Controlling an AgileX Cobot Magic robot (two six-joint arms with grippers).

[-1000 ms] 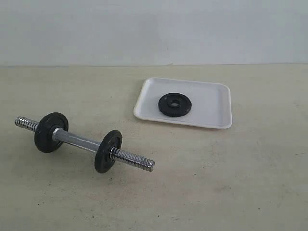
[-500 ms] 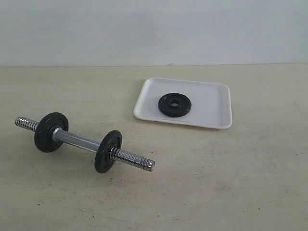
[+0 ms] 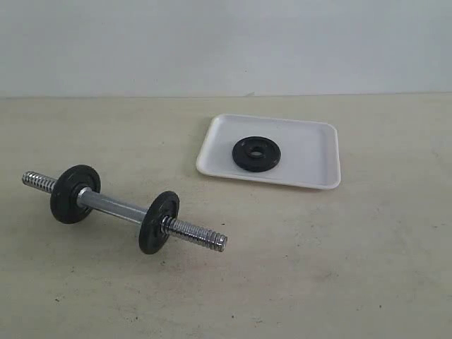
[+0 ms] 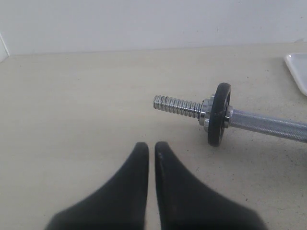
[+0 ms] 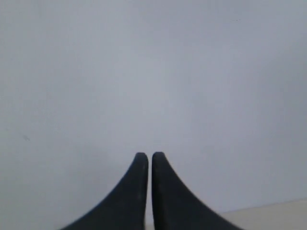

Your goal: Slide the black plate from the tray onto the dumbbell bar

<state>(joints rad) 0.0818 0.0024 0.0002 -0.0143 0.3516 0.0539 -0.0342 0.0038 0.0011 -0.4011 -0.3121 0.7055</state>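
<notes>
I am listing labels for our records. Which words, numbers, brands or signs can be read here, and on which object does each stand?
No text can be read in any view.
The black plate on the tray: any embossed marking is too small and blurred to tell.
The dumbbell bar and its two mounted discs: no legible lettering.

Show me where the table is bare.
Bare: the wide table stretch nearer the camera than the tray and right of the dumbbell bar; also the strip between them. Crowded: the tray's middle, holding the black plate.

Left end effector (image 4: 151,145) and right end effector (image 5: 149,155) are black, tapered.
</notes>
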